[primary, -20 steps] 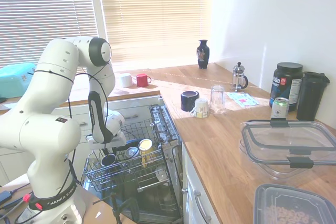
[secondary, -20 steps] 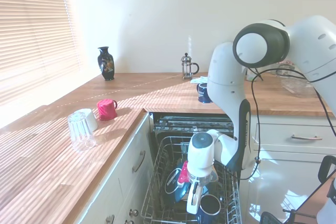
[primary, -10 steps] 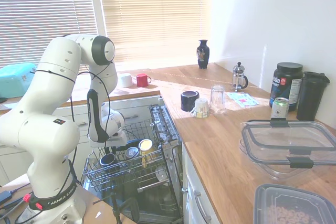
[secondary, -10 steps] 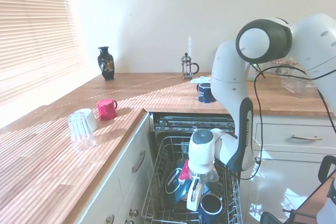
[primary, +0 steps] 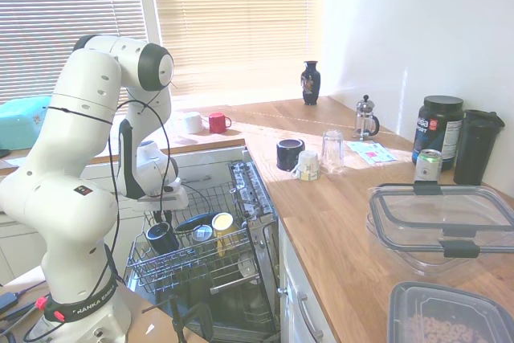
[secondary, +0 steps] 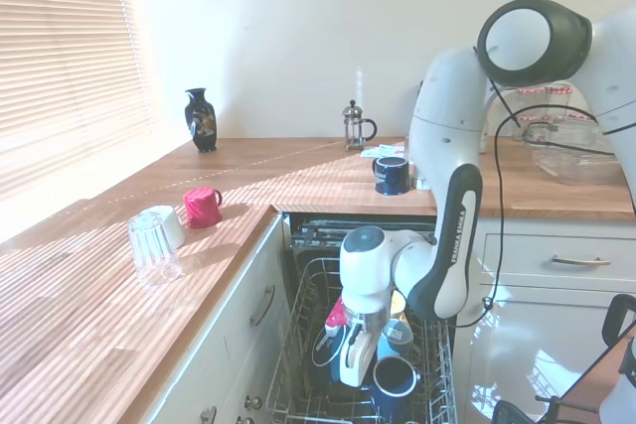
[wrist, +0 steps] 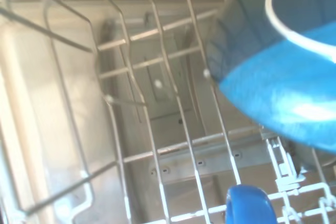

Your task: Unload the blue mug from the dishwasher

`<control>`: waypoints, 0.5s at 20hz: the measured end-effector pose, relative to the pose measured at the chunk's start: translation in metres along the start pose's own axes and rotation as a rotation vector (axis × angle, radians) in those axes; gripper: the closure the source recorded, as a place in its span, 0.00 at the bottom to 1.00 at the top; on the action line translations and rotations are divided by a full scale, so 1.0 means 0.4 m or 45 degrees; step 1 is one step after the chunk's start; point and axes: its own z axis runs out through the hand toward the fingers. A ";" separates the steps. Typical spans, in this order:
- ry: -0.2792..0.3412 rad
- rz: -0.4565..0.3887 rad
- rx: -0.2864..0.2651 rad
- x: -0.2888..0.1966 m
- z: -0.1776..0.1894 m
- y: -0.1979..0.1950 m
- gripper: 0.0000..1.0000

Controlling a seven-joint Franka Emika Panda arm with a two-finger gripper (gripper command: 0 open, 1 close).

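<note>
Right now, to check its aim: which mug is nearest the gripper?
The dark navy mug in the gripper, being lifted from the rack. The yellow-lined mug sits further along; the red mug stands on the counter.

Black vase (primary: 311,82), French press (primary: 365,117), upturned glass (primary: 332,150), possibly protein tub (primary: 438,131).

My gripper (secondary: 350,381) hangs low over the wire rack (secondary: 298,364) of the dishwasher (secondary: 363,233), holding the blue mug (secondary: 395,382), which is mouth up. On the counter (secondary: 119,285) stand a vase (secondary: 201,119), coffee press (secondary: 356,126) and upturned glass (secondary: 152,247).
</note>
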 end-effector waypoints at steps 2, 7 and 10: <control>0.012 0.007 -0.001 0.011 -0.041 -0.019 1.00; 0.026 0.054 0.017 0.063 -0.157 -0.059 1.00; 0.066 0.086 0.010 0.114 -0.246 -0.069 1.00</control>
